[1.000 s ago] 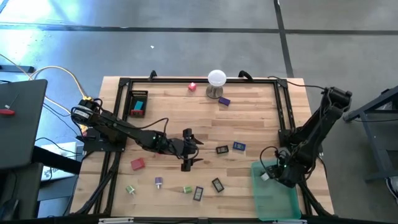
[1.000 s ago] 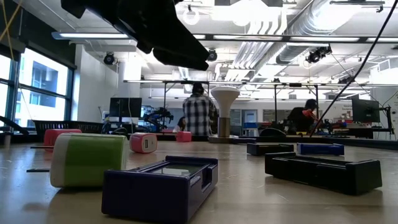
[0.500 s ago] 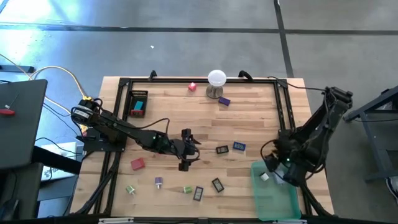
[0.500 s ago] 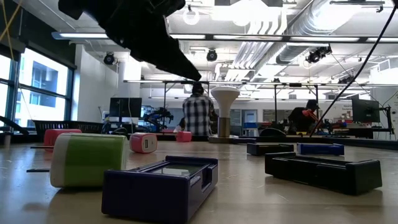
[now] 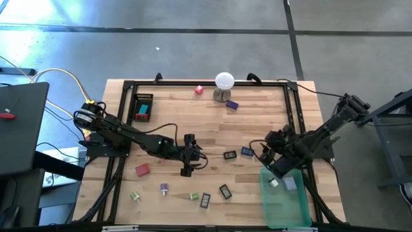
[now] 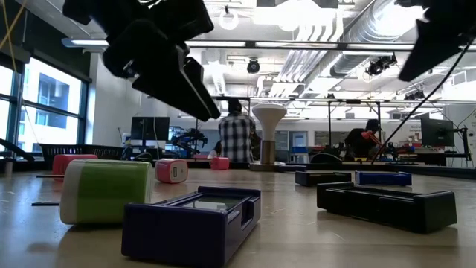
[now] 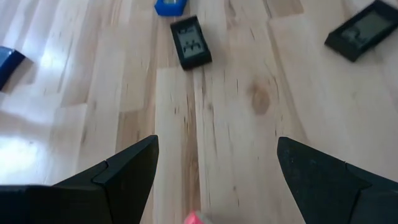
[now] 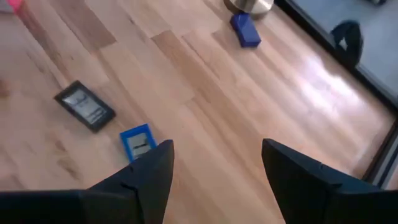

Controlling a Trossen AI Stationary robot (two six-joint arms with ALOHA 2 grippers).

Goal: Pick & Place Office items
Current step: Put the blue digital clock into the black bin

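Seen from above, the left gripper (image 5: 187,156) hangs over the middle of the wooden table (image 5: 257,116), its fingers spread wide with nothing between them, while the right gripper (image 5: 273,156) reaches in from the right side just above the green bin (image 5: 273,216) at the table's front right corner, its fingers also spread and empty. Between the two grippers lie a black piece (image 5: 230,154) and a blue piece (image 5: 247,151), side by side and just apart, and the coming pick probably turns on these. The right gripper is the nearer: in its wrist view the blue piece (image 8: 138,142) sits just ahead of the fingers, the black piece (image 8: 84,106) a little beyond and to one side, its long axis slanting across the boards. From the left wrist view the same black piece (image 7: 190,42) lies ahead of the open fingers with its long axis running roughly away from them, the blue piece (image 7: 169,6) behind it at the frame's edge. Two items already lie in the bin. Other office items are scattered well apart: a red block (image 5: 142,169), green pieces (image 5: 135,196) and dark pieces (image 5: 224,191) along the front, and a purple piece (image 5: 232,104) beside the white ball on its stand (image 5: 223,84).
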